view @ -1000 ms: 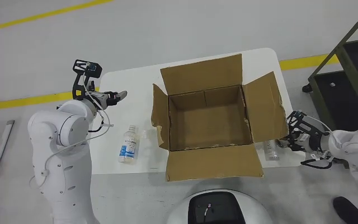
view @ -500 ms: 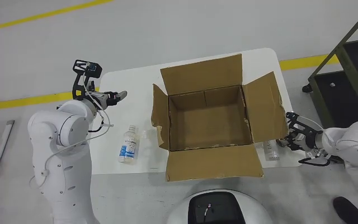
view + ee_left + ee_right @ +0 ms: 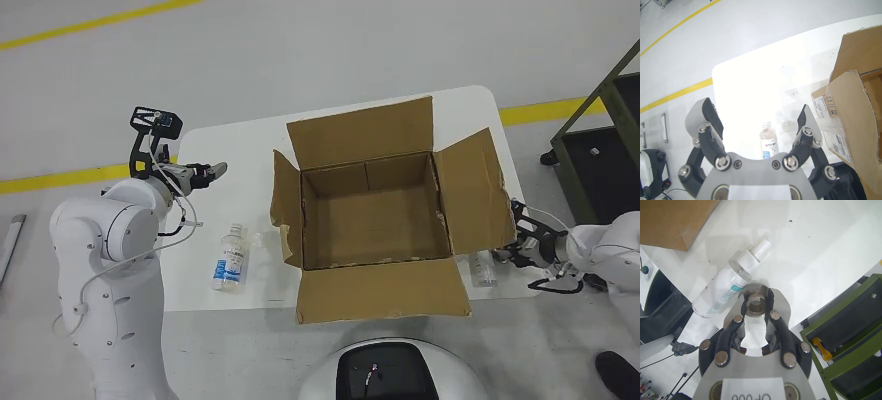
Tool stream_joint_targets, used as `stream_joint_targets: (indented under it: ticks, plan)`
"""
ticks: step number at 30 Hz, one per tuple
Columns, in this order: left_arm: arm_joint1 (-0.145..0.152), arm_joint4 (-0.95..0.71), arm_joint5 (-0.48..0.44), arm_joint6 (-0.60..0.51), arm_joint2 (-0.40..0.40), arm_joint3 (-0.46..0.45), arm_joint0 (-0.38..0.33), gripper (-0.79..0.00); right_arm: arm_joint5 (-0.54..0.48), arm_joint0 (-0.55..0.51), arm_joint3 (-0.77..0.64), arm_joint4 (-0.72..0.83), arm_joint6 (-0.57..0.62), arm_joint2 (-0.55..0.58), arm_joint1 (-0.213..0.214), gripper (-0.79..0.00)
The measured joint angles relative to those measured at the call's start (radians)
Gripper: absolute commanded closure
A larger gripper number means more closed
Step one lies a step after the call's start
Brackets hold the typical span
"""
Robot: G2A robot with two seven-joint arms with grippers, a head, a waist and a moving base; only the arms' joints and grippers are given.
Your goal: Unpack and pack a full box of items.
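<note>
Cardboard box (image 3: pixel 375 225) stands open on the table (image 3: pixel 230 150), a clear bottle (image 3: pixel 229 258) lying left of it. The left gripper (image 3: pixel 755 109) hangs spread wide near the far-left corner. The right gripper (image 3: pixel 755 302) clamps a metal bushing (image 3: pixel 755 308) beside a spray bottle (image 3: pixel 723 294).

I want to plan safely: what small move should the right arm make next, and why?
Probably lower a little and open: the right gripper has its fingers shut on the metal fitting, close beside the lying spray bottle, and the cardboard box stands empty.
</note>
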Motion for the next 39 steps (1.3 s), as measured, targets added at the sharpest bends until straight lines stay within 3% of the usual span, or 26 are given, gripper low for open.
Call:
stream_joint_targets:
  ticks: [2,5,14,17,18,20,24,30,34,39]
  plan:
    - [0.0,0.0,0.0,0.0,0.0,0.0,0.0,-0.785,0.002,0.001,0.001,0.001,-0.003,-0.003,0.002,-0.283]
    - [0.0,0.0,0.0,0.0,0.0,0.0,0.0,-0.785,0.004,0.002,0.004,0.007,-0.004,-0.007,0.005,-0.336]
    - [0.0,0.0,0.0,0.0,0.0,0.0,0.0,-0.785,0.023,-0.006,-0.022,0.037,-0.033,0.022,0.017,-0.345]
    - [0.0,0.0,0.0,0.0,0.0,0.0,0.0,-0.785,0.042,-0.028,-0.053,0.06,-0.101,0.09,0.023,-0.305]
    - [0.0,0.0,0.0,0.0,0.0,0.0,0.0,-0.785,0.055,-0.044,-0.065,0.066,-0.144,0.127,0.025,-0.154]
    - [0.0,0.0,0.0,0.0,0.0,0.0,0.0,-0.785,0.078,-0.076,-0.084,0.067,-0.229,0.185,0.027,0.0]
    - [0.0,0.0,0.0,0.0,0.0,0.0,0.0,-0.785,0.172,-0.174,-0.122,0.08,-0.469,0.291,0.018,0.0]
    - [0.0,0.0,0.0,0.0,0.0,0.0,0.0,-0.785,0.325,-0.277,-0.178,0.252,-0.76,0.334,-0.009,0.0]
    - [0.0,0.0,0.0,0.0,0.0,0.0,0.0,-0.785,0.348,-0.293,-0.189,0.356,-0.808,0.325,-0.017,0.0]
    - [0.0,0.0,0.0,0.0,0.0,0.0,0.0,-0.785,0.347,-0.292,-0.189,0.341,-0.806,0.325,-0.017,0.0]
